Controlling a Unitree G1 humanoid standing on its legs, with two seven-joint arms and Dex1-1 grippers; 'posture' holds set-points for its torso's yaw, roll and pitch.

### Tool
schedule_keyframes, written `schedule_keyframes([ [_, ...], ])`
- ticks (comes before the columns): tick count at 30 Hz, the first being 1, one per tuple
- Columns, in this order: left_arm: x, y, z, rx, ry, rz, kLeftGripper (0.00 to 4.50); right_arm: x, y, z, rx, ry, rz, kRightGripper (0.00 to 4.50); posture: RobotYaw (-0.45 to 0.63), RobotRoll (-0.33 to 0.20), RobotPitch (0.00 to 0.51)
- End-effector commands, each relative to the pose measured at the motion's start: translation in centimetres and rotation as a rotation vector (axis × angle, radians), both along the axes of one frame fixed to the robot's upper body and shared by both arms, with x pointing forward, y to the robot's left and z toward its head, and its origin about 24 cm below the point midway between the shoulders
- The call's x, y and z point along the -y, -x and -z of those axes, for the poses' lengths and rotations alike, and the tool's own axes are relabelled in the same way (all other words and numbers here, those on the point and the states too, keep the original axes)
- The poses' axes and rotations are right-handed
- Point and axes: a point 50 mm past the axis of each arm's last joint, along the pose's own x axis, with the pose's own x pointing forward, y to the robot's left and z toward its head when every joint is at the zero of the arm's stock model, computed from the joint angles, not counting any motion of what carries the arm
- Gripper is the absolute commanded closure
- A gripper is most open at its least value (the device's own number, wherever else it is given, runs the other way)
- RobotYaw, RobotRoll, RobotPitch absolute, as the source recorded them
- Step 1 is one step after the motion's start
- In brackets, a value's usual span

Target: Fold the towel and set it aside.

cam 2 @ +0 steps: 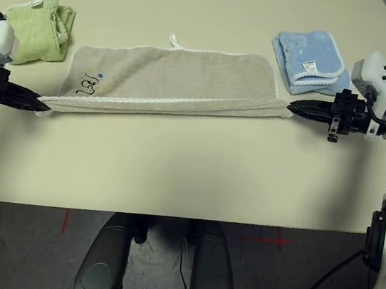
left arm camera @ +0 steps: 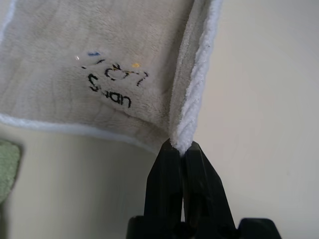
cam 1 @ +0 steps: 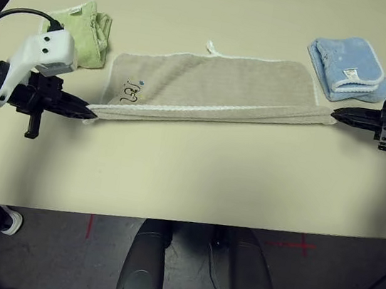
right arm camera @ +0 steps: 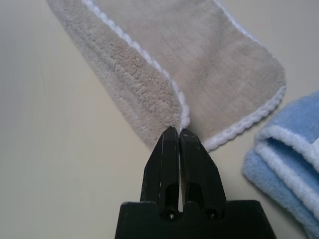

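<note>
The left gripper has its two black fingers pressed together on the near left corner of the towel, the white edging pinched between the tips. The right gripper is likewise clamped on the near right corner, where a fold of cloth runs into its tips. Both grippers lie low and level over the table, pointing inward at each other from the left and right edges of the frame, with the towel drawn out long between them.

The left arm comes in from the left edge, a white block above its black wrist and a black cable looping up behind it. The right arm reaches in from the right edge, its silver forearm bent back toward the lower right in the right eye view.

The towel sits across the middle of the frame as a wide, shallow band of tan terry with a white stitched border. Its near edge looks doubled over into a narrow strip, though how far the layers overlap is hard to tell. Dark embroidered lettering marks its left end, and a small white loop sticks out from its far edge.

A crumpled green cloth lies in the upper left, and a folded, plush blue cloth with white trim in the upper right, near the towel's right end.
</note>
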Motion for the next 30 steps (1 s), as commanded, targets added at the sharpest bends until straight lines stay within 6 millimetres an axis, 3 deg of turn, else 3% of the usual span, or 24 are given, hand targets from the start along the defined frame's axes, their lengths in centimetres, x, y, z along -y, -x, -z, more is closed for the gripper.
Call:
schedule_keyframes([
  [1,-0.1,-1.7,0.5,0.033,-0.033,-0.028,4.48,0.2,-0.3,1.3,-0.065,0.015,0.027,4.50,0.05,0.000,0.322],
  [12,-0.4,-4.2,-0.6,0.058,-0.169,-0.012,4.48,0.7,-1.2,0.8,-0.004,-0.011,0.172,4.50,0.03,0.000,0.321],
  [18,-1.1,-5.2,-1.1,0.113,-0.146,-0.064,4.48,0.6,-2.0,0.4,0.066,-0.024,0.272,4.50,0.03,0.000,0.320],
  [30,-0.8,-7.0,-1.4,0.253,-0.117,-0.138,4.48,-2.3,-4.0,-1.4,0.184,-0.055,0.326,4.50,0.03,0.000,0.316],
])
